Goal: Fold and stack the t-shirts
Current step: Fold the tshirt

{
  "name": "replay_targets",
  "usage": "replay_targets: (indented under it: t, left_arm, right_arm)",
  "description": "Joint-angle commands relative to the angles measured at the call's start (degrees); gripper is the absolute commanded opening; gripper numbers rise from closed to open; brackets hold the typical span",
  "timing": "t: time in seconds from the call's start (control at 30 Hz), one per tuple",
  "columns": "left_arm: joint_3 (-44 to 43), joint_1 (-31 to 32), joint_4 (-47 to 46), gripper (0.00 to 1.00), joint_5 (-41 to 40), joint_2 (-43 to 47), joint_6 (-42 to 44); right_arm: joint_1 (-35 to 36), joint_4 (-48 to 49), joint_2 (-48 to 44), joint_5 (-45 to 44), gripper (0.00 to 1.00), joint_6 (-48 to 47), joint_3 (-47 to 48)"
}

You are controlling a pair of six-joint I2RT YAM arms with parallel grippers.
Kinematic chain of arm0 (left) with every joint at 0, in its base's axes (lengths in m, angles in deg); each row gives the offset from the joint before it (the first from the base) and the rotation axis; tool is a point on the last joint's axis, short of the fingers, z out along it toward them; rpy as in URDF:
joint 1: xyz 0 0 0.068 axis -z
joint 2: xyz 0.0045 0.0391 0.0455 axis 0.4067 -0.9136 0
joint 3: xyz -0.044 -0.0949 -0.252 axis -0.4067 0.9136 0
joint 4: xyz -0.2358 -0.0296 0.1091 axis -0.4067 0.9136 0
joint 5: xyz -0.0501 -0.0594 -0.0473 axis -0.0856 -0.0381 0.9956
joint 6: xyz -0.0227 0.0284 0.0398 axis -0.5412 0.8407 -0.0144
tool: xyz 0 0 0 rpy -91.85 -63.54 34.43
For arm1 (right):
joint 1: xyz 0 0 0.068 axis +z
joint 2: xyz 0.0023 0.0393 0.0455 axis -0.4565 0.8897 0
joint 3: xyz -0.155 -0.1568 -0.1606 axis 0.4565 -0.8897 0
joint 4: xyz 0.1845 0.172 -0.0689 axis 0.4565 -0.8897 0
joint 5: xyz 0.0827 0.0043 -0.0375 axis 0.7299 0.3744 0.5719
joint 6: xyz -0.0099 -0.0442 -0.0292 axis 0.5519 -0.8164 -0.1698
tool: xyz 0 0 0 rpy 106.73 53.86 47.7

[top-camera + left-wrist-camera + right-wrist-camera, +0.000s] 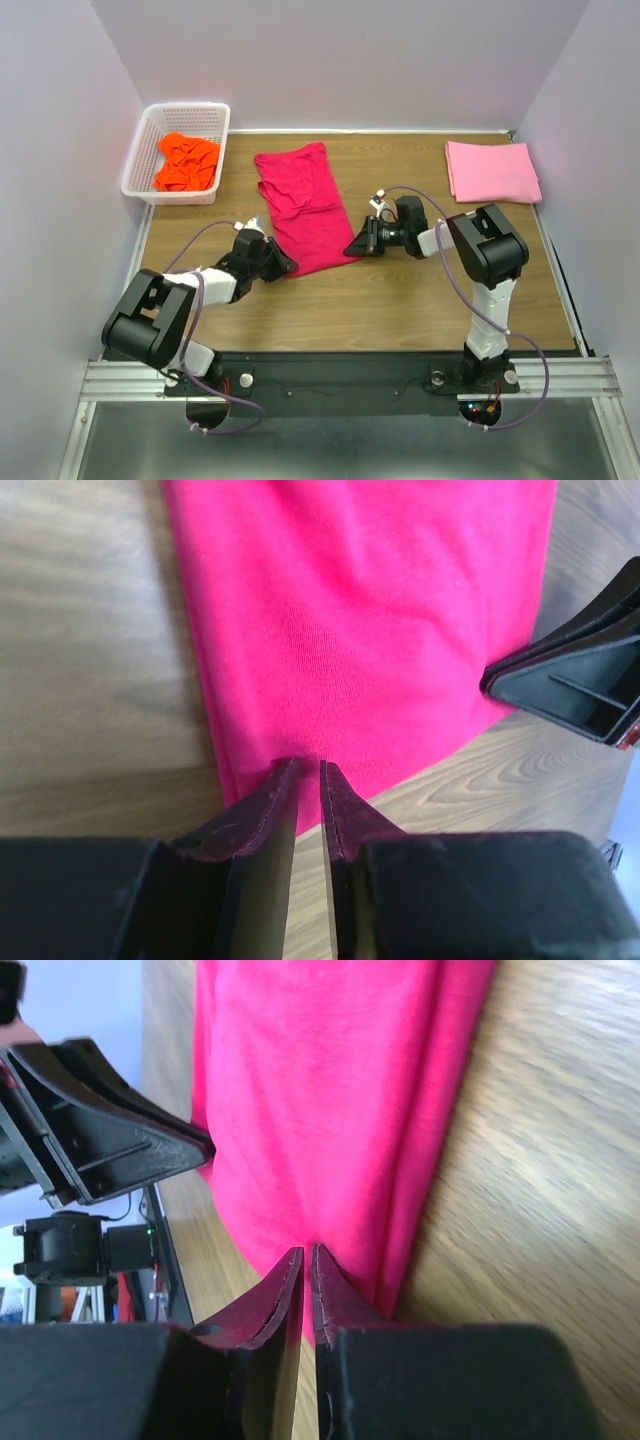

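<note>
The left fingers [262, 815] part open and right fingers [270, 1305] shut, each at a near corner of the crimson-red t-shirt [305, 205] on the bench [400, 300].

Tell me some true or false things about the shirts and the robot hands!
1. The orange shirt is in the basket. True.
2. The pink shirt lies crumpled in the middle of the table. False: it lies folded flat at the far right.
3. Only the right gripper pinches the red shirt. True.
4. The red shirt sits on top of the pink shirt. False: they lie apart.
</note>
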State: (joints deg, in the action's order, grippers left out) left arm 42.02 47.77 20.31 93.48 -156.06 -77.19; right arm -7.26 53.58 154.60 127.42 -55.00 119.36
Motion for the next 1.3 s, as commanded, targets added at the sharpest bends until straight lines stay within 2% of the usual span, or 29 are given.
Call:
replay_targets:
  t: [0.0, 0.17, 0.27, 0.37, 0.5, 0.73, 0.9, 1.1, 1.27]
  left_arm:
    - [5.03, 0.05, 4.84, 0.28, -5.34, 4.47, -1.42]
    - [0.57, -0.04, 10.2, 0.31, -9.73, 10.81, 2.36]
    - [-5.32, -0.39, 11.96, 0.34, -10.8, 11.35, 5.69]
    - [-10.68, -1.35, 11.0, 0.34, -10.71, 8.37, 7.63]
    - [-17.71, -4.86, 8.9, 0.34, -8.01, -0.14, 9.83]
    - [-23.61, -7.42, 5.46, 0.31, -4.04, -13.25, 11.41]
    - [-23.44, -9.7, 4.41, 0.29, -4.12, -18.09, 11.16]
    - [-22.91, -11.55, 3.97, 0.29, -3.33, -16.78, 11.06]
    - [-22.83, -11.03, 5.46, 0.36, -1.48, -10.38, 11.85]
  right_arm:
    - [-1.62, 4.01, -1.17, -3.4, 0.14, -2.33, -3.05]
    - [-1.62, 4.01, -7.69, -2.08, 0.18, 0.12, 0.98]
    - [-1.44, 3.39, -6.92, -0.33, 0.19, 1.71, 8.77]
    - [-1.18, 3.3, -1.92, 0.82, 0.2, 3.64, 17.29]
    - [-0.57, 3.21, 6.26, 2.4, 0.2, 5.83, 27.42]
    - [-0.65, 1.37, 18.91, 1.97, 0.2, 7.07, 38.24]
    - [-1.62, 0.93, 23.41, 0.74, 0.2, 7.16, 38.52]
    - [-4.87, 0.58, 22.28, -1.73, 0.2, 6.98, 35.97]
    - [-4.26, -10.83, 15.87, -2.6, 0.2, -0.57, 37.82]
